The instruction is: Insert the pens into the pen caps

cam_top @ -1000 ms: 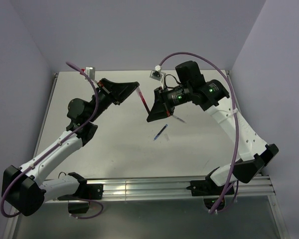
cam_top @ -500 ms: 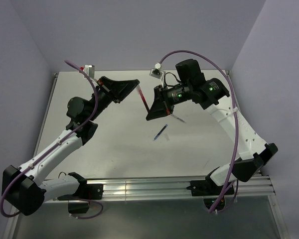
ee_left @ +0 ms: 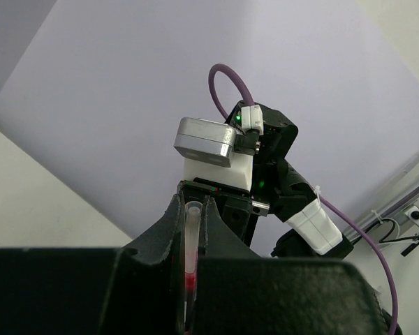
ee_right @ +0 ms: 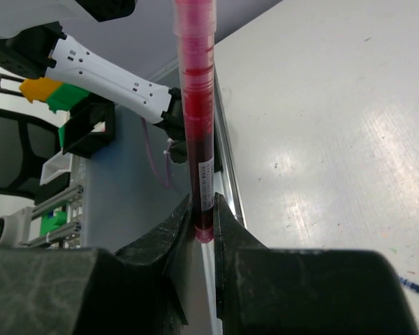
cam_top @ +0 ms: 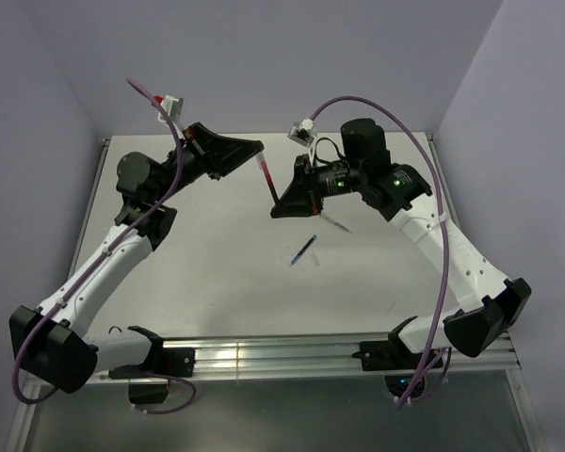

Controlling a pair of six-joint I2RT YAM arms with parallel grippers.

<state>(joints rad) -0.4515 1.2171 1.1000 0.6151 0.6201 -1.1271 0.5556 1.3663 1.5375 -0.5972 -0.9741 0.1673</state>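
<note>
Right fingers (ee_right: 176,237) on pen (ee_right: 197,105), left (ee_left: 165,236) on cap (ee_left: 192,234)

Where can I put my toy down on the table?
The table is bare between the left arm and the blue pen, and along the rail. It is crowded at the back middle: the left fingers hold a cap, the right fingers the red pen.

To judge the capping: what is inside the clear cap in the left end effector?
Red shows low inside the clear cap; higher up it looks empty. The left end effector covers its base.
</note>
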